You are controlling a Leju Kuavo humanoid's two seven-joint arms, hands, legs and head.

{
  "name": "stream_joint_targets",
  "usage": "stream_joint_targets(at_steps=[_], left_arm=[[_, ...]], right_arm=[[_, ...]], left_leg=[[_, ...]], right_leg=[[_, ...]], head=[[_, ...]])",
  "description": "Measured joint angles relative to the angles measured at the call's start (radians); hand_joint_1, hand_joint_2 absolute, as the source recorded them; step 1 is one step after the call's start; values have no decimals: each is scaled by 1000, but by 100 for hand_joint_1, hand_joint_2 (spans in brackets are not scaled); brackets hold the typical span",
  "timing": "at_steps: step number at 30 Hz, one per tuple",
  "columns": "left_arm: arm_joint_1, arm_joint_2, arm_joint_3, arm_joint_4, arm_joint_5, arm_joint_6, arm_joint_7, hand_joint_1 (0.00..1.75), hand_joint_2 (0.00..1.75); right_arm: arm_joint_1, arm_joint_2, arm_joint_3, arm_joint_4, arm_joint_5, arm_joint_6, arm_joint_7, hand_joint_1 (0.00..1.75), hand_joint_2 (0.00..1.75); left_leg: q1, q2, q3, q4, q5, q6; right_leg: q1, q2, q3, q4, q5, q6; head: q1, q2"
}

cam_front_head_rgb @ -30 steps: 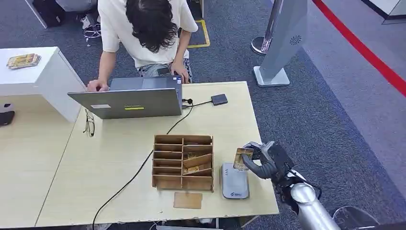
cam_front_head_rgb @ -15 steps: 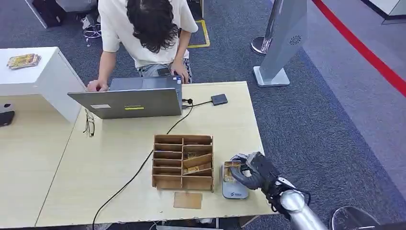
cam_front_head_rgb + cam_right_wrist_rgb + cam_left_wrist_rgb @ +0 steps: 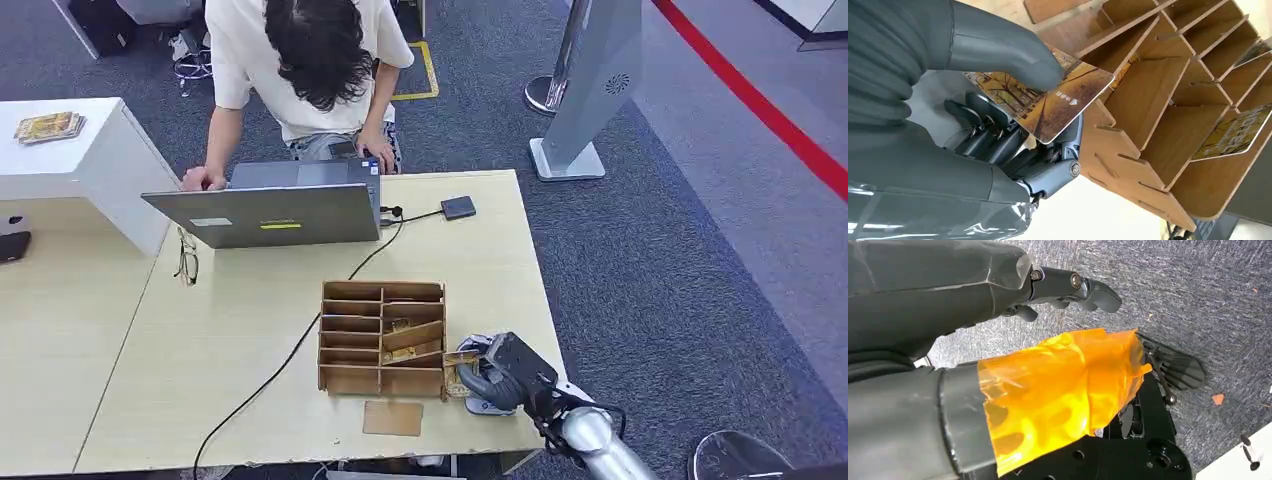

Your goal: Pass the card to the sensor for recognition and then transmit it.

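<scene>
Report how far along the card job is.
Done: the right hand has the yellow patterned card, pinched under its thumb. In hand: it holds the card low over the grey card reader, beside the wooden slotted organizer. Whether the reader has recognised it cannot be told. Left: passing the card on; it has not left the hand.

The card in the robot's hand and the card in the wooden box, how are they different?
The held card is pinched by the right hand in the air, over the card reader; the boxed card rests inside a compartment of the wooden box. The held card is partly covered by the thumb; the boxed card is partly hidden by dividers. Both carry a yellowish picture.
</scene>
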Motion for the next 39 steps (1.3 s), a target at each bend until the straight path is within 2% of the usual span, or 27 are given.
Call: stream_joint_targets(at_steps=[17, 39], left_arm=[[0, -8, 29, -15, -16, -12, 5, 0, 0], [-1, -16, 61, -39, -37, -30, 9, 0, 0]], right_arm=[[0, 1, -9, -19, 34, -66, -5, 175, 175], [0, -2, -30, -42, 90, -73, -3, 175, 175]], left_leg=[[0, 0, 0, 0, 0, 0], [0, 0, 0, 0, 0, 0]], right_leg=[[0, 0, 0, 0, 0, 0], [0, 0, 0, 0, 0, 0]], head=[[0, 0], [0, 0]])
